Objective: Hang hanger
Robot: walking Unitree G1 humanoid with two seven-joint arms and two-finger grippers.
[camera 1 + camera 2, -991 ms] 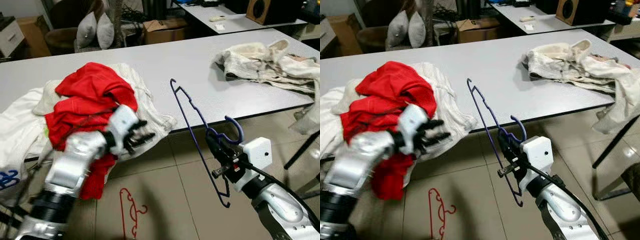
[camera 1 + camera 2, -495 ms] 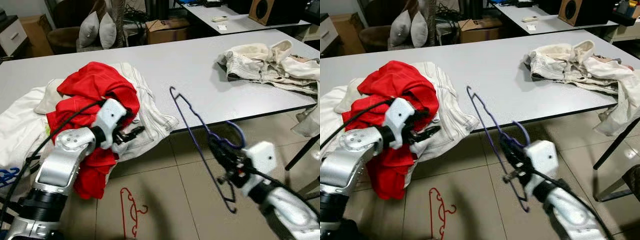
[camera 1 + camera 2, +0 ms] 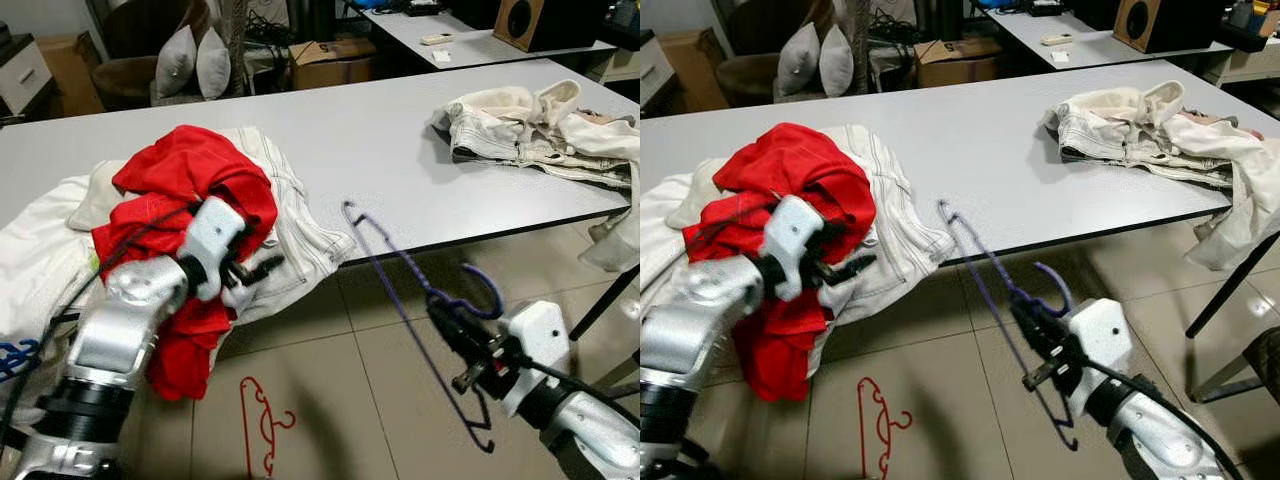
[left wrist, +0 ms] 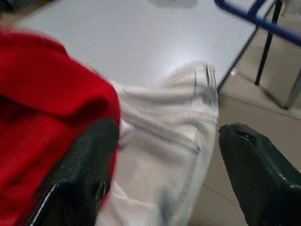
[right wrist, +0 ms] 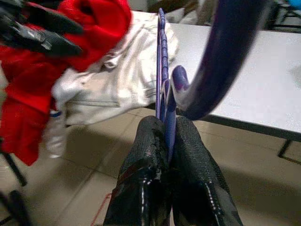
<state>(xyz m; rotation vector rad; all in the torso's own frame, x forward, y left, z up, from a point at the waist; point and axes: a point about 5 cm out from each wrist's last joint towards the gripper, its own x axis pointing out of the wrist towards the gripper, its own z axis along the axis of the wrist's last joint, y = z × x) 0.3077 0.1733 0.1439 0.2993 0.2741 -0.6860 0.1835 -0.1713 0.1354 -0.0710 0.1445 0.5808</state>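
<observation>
Thin blue wire hanger (image 3: pixel 415 300): clamped in right hand (image 5: pixel 168 136), now lower, off the grey tabletop (image 3: pixel 330 130) edge. Left hand (image 4: pixel 164 165) (fingers apart) now nearer the red garment, probably reaching; hanging pending.

Even indoor light, soft table glare, motion-blurred close-up wrist views.

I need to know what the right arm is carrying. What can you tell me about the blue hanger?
The blue hanger is a thin frame, wire or plastic by its look, with a curved hook at the top. The right gripper is shut on its neck just below the hook. It hangs tilted in the air over the tiled floor, in front of the table edge. Its far shoulder points toward the white garment; whether they touch cannot be told.
</observation>
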